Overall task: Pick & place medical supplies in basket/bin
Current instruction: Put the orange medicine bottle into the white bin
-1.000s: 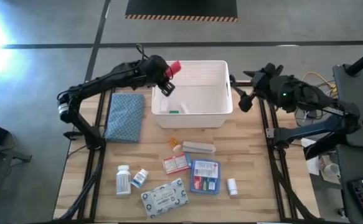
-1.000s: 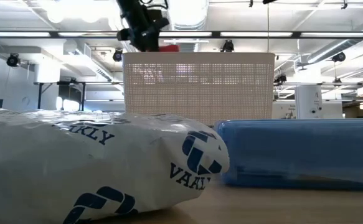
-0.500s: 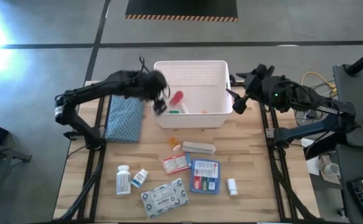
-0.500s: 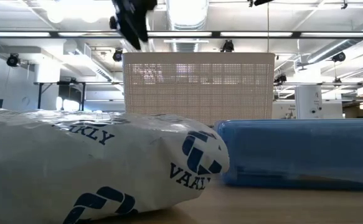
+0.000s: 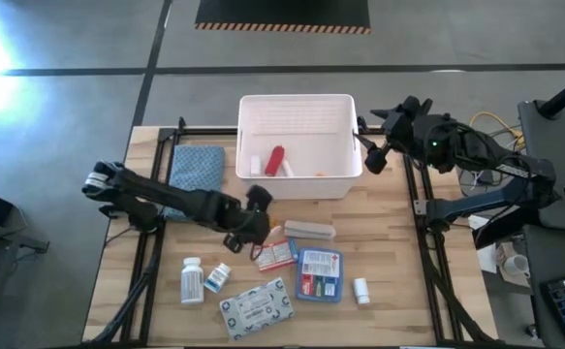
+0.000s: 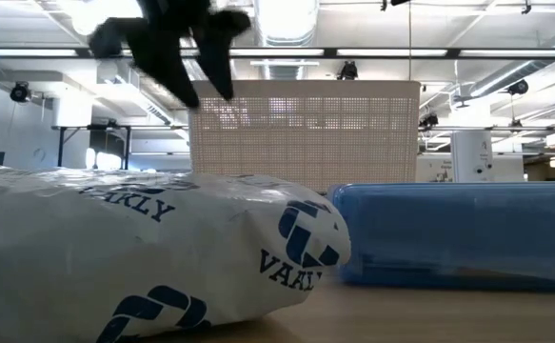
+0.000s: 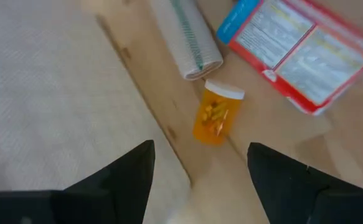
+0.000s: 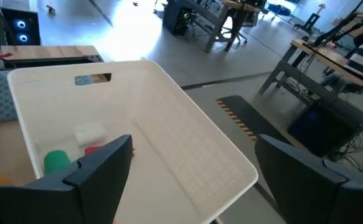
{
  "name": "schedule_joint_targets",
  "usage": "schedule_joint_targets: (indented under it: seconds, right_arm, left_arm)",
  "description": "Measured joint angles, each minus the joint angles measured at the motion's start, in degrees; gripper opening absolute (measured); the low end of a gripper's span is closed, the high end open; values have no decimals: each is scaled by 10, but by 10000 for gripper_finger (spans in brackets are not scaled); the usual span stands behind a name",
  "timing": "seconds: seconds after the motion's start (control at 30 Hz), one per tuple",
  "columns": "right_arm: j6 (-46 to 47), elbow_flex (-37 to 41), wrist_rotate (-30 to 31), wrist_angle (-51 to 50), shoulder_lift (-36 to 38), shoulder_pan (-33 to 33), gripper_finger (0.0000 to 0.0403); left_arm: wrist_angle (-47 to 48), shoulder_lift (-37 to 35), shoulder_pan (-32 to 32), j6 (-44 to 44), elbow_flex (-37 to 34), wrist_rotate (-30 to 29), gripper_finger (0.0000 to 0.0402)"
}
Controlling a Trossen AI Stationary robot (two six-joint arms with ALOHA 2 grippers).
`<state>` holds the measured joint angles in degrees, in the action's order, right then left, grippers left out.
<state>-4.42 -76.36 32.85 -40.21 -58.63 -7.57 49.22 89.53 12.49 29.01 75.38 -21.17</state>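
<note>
The white bin (image 5: 299,145) sits at twelve o'clock on the wooden table (image 5: 389,262), and it now holds the red tube (image 5: 275,160), which a second ago was pinched in the left gripper above the bin's rim. Half a second ago the tube was dropping inside; now it lies on the bin floor beside a small white piece and, in the right wrist view, a teal-capped piece (image 8: 56,161). I take that as one more supply delivered, with most of them yet to go.

The left arm has swung away from the bin and stretches low across the table from nine o'clock toward the centre, over the blue-grey cloth (image 5: 197,167). Its left gripper (image 5: 255,223) hangs just at six o'clock of the bin, fingers partly open and empty. Between them, in the wrist view, lies a small orange pill vial (image 7: 216,114) on its side, with the beige bar (image 7: 187,38) and the red-white packet (image 7: 306,51) just beyond; I would guess the vial is the next pick.

The right gripper (image 5: 376,155) waits at the bin's three o'clock edge, fingers apart, holding nothing.

Toward six o'clock the white pill bottle (image 5: 192,280), the blue-red packet (image 5: 320,275) and the grey-white flat pack (image 5: 255,308) lie untouched
</note>
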Motion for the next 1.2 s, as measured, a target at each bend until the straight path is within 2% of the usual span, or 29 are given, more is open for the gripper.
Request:
schedule_joint_targets:
  seconds: [0.17, 0.47, 0.73, 0.87, 1.2]
  right_arm:
    - [20, 0, -15, -16, 0, 0, 327]
    - [76, 1, -14, -95, 0, 0, 327]
    - [90, 1, -14, -106, 0, 0, 327]
    - [90, 1, -13, -106, 0, 0, 327]
    - [74, 1, -8, -105, 0, 0, 327]
  left_arm:
    - [-73, 37, -51, 20, -52, 55, 235]
    - [-147, 113, -103, 79, -52, 155, 235]
    - [-143, 186, -106, 93, -43, 165, 235]
    - [-129, 191, -106, 71, -41, 166, 232]
    - [-109, 164, -105, -9, -41, 166, 150]
